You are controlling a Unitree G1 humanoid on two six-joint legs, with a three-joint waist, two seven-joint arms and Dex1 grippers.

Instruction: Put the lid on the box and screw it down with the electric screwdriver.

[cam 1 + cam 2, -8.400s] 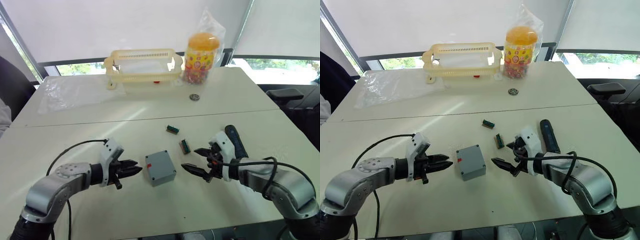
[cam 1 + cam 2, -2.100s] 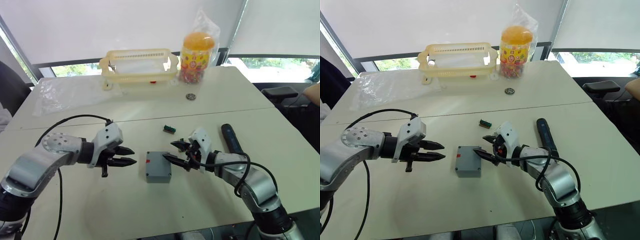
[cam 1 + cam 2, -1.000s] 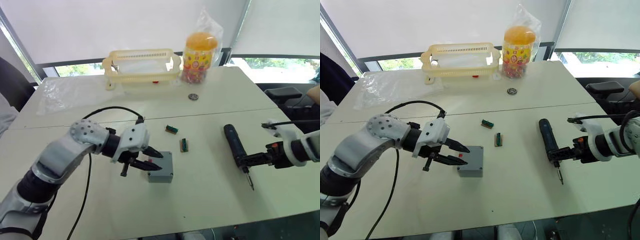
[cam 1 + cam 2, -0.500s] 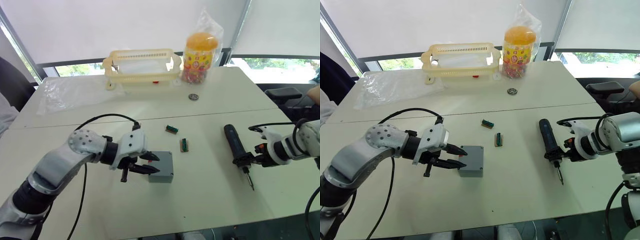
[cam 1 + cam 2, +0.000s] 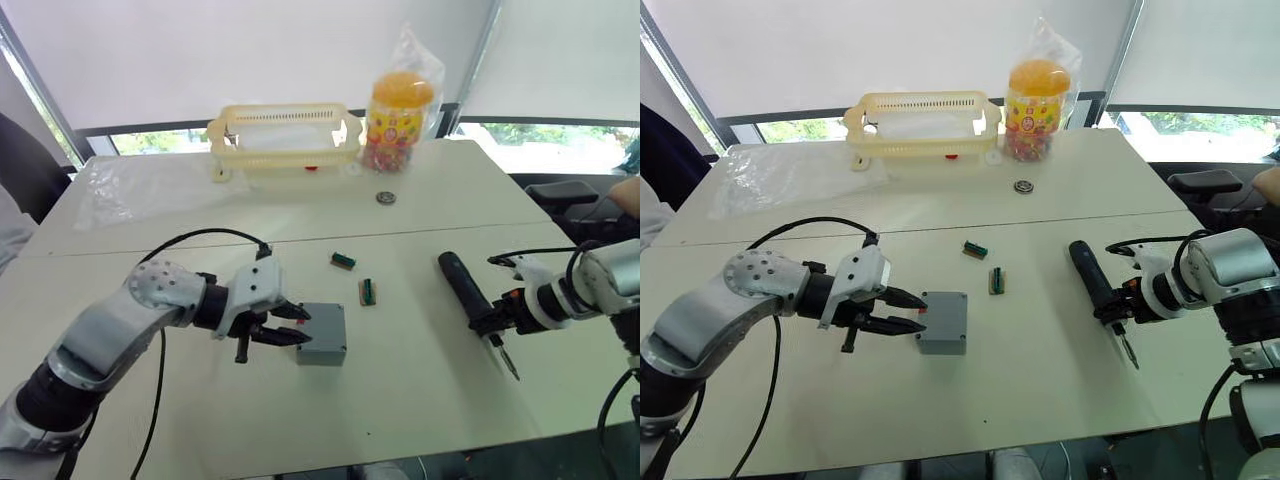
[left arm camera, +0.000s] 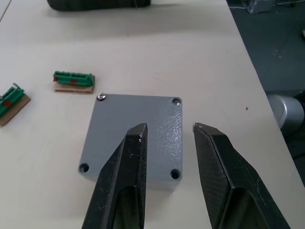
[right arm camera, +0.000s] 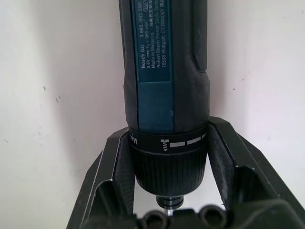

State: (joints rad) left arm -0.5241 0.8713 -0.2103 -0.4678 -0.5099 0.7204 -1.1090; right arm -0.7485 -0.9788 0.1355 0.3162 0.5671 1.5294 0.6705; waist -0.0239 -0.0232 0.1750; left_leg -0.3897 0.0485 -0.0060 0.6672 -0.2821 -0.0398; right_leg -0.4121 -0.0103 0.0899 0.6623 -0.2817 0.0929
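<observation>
The box (image 5: 321,333) sits near the middle of the near table half, with the lid (image 6: 136,131) already seated on top of it; screw holes show at the lid's corners. A small red mark shows on the box side facing my left gripper (image 5: 292,325). That gripper is level with the box, its two fingers (image 6: 125,181) spread apart and empty, with the tips over the lid's near edge. I cannot tell whether they touch it.

The electric screwdriver (image 5: 1092,282) lies well to the right of the box, bit end toward me. My right gripper (image 7: 167,164) is clamped around its ribbed collar, one finger on each side.

Two small green connector pieces (image 5: 368,291) lie between box and screwdriver. At the table's far side stand a yellow slotted basket (image 5: 285,132) and a candy jar (image 5: 398,107) with an orange lid.
</observation>
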